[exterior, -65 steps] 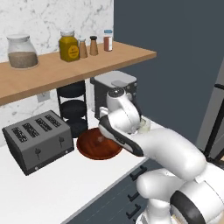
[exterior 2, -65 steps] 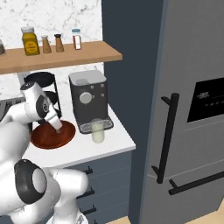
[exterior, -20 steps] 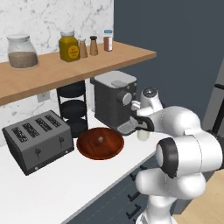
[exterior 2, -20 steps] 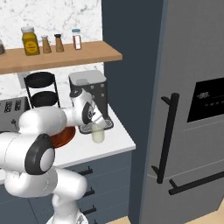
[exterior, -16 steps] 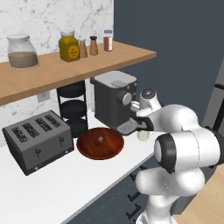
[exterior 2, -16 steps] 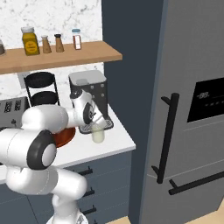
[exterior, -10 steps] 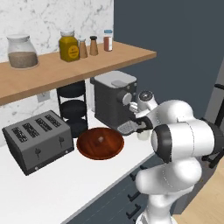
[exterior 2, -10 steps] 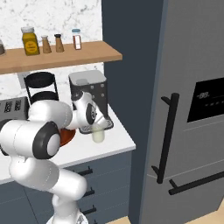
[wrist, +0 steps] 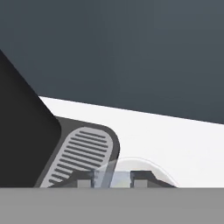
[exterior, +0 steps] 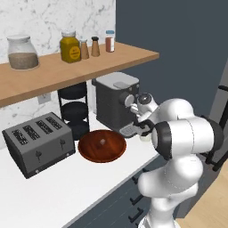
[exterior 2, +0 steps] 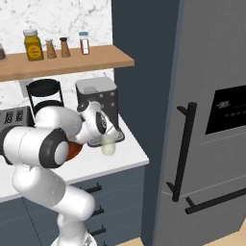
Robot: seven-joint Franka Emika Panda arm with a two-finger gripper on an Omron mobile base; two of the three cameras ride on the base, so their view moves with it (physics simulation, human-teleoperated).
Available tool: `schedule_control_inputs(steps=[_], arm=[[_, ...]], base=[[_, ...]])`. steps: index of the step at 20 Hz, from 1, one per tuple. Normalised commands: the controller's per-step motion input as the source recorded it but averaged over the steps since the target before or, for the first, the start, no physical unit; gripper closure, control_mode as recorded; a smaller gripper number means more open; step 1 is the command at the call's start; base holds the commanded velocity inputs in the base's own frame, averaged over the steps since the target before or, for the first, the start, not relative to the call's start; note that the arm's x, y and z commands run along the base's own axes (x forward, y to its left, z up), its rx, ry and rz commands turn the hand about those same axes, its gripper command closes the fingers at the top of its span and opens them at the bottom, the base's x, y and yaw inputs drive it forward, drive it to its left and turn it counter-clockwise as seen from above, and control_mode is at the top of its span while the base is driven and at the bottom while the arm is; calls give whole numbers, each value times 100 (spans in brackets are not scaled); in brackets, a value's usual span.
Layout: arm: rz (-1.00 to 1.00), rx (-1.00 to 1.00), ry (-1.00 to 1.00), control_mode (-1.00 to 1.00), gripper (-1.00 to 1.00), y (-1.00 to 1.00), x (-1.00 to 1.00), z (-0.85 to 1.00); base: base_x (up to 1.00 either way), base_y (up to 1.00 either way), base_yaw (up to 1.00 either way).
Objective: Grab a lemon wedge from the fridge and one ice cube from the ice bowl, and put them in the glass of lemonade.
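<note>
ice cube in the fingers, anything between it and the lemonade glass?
Nothing visible. In the hand view the ice cube sits pinched between the fingers directly above the rim of the glass of lemonade, beside the coffee machine's drip tray. No object lies between cube and glass.

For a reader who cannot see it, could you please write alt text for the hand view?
The gripper holds a small pale ice cube between its fingertips, just above the rim of a glass on a white counter. The coffee machine's slotted drip tray lies beside the glass.
</note>
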Motion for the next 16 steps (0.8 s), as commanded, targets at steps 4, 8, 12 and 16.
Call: schedule_control_inputs(steps=[4,8,12,16], arm=[[0,-5,-8,-100,-100,0,-46,0],[-1,-2,-5,-100,-100,0,-22,18],[-4,0,-1,-100,-100,-1,0,57],[-4,0,0,-100,-100,0,2,53]], base=[[0,0,0],[0,0,0],[0,0,0],[0,0,0]])
